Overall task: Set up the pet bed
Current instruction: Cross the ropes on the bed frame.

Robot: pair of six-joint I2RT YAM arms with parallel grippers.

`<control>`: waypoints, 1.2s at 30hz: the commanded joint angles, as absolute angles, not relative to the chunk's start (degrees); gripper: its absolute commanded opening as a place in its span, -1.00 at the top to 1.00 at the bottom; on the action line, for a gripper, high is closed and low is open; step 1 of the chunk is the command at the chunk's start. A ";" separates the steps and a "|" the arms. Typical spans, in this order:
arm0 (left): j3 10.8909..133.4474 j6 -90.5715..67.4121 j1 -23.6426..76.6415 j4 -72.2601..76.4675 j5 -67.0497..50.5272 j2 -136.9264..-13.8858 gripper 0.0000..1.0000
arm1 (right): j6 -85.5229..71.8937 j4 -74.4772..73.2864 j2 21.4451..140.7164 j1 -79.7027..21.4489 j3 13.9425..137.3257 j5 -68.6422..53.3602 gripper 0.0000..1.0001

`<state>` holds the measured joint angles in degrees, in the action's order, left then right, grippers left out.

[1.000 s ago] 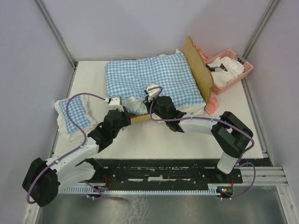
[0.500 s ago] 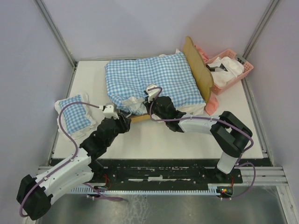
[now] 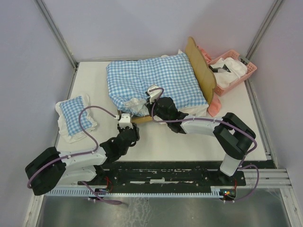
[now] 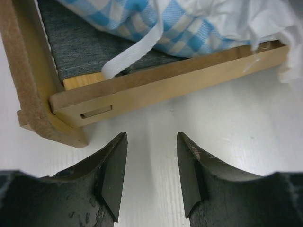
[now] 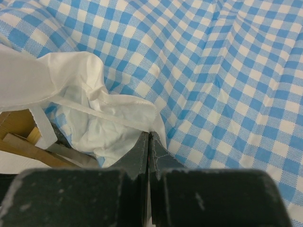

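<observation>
- The white table [image 3: 189, 137] is under both of my pincers.
- The big blue-and-white checked cushion [image 3: 151, 78] lies on top of the pet bed. It spreads out ahead of my right pincer and to both sides of it.
- The pet bed [image 3: 200, 70] is at the back of the table. Its wooden headboard stands up at the right end of the cushion, well beyond both pincers. Its low foot rail [image 4: 180, 82] sits just ahead of my left pincer, and the grey base [image 4: 80, 47] is behind the rail.
- The pink basket [image 3: 235, 83] is far off to the right of my right pincer, behind the headboard.
- A small checked pillow [image 3: 75, 116] lies to the left of my left pincer, well apart from it.
- My left pincer [image 4: 151, 142] is low over the table. Its two fingers are apart, with nothing between them and not touching the rail.
- My right pincer [image 5: 148, 137] has its fingers pressed together at the cushion's white frill [image 5: 99, 99]. I cannot tell if cloth is pinched.
- A white strap [image 4: 137, 47] hangs over the grey base.
</observation>
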<state>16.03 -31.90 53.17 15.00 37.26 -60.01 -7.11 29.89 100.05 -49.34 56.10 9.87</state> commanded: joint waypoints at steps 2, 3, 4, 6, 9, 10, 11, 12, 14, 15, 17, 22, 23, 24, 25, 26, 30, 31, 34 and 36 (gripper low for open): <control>14.18 -30.27 53.36 28.71 46.10 -65.25 -0.07 | -6.72 29.97 98.62 -48.96 58.30 9.97 0.96; 13.54 -29.63 53.41 31.06 46.31 -66.07 -0.07 | -6.73 29.97 98.59 -48.91 58.25 10.01 0.96; 12.90 -29.16 53.41 32.95 47.02 -67.14 -0.07 | -6.75 29.93 98.62 -48.95 58.27 9.94 0.96; 12.45 -27.11 53.36 37.68 49.39 -70.22 -0.07 | -6.77 30.05 98.68 -48.96 58.32 9.80 0.96; 12.96 -23.73 53.43 43.63 52.39 -75.53 -0.07 | -6.86 29.96 98.96 -48.94 58.47 9.59 0.96; 12.90 -22.60 53.43 46.47 52.57 -77.29 -0.07 | -6.99 29.97 98.96 -48.95 58.46 9.58 0.96; 12.90 -21.95 53.36 48.92 52.89 -78.97 -0.07 | -6.98 29.97 98.92 -48.95 58.38 9.58 0.96; 12.92 -21.12 53.38 51.35 53.09 -80.79 -0.07 | -6.97 29.95 98.88 -49.00 58.32 9.65 0.96; 13.11 -19.96 53.40 55.20 53.70 -84.61 -0.07 | -6.75 29.73 98.67 -48.96 58.23 9.79 0.96; 13.37 -19.64 53.40 56.74 54.38 -86.11 -0.07 | -6.60 29.55 98.55 -48.96 58.26 9.88 0.96; 13.93 -19.20 53.35 58.87 55.86 -89.23 -0.07 | -6.25 29.35 98.36 -48.94 58.23 10.21 0.96; 14.51 -15.93 53.28 68.72 57.97 -96.64 -0.07 | -5.98 29.06 98.26 -48.94 58.59 10.29 0.96; 14.88 -15.09 53.28 70.55 57.94 -97.90 -0.07 | -6.02 28.94 98.34 -48.95 58.74 10.21 0.96; 15.34 -14.25 53.27 72.08 57.85 -99.49 -0.07 | -6.05 28.98 98.36 -48.95 58.84 10.12 0.96; 15.94 -13.54 53.33 73.32 57.88 -101.05 -0.06 | -5.99 29.00 98.35 -48.96 58.99 10.03 0.96; 16.33 -13.08 53.29 74.85 57.99 -102.47 -0.05 | -6.04 28.88 98.27 -48.96 59.04 10.02 0.96; 15.69 -12.00 53.29 82.20 57.70 -106.41 0.42 | -5.77 28.34 97.72 -48.97 59.15 9.89 0.96; 15.28 -12.30 53.29 82.50 57.58 -106.55 0.52 | -5.60 28.24 97.54 -48.96 59.10 9.97 0.96; 13.12 -15.53 53.42 80.61 56.21 -104.25 0.94 | -5.43 28.08 97.23 -48.96 58.81 10.19 0.96; 11.05 -20.53 53.67 74.83 55.71 -100.07 0.95 | -5.44 28.03 97.27 -48.96 58.63 9.93 0.96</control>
<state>13.74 -15.03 53.49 73.69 53.84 -105.86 -6.15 27.59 99.79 -49.34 56.90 9.52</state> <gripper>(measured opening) 0.041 0.025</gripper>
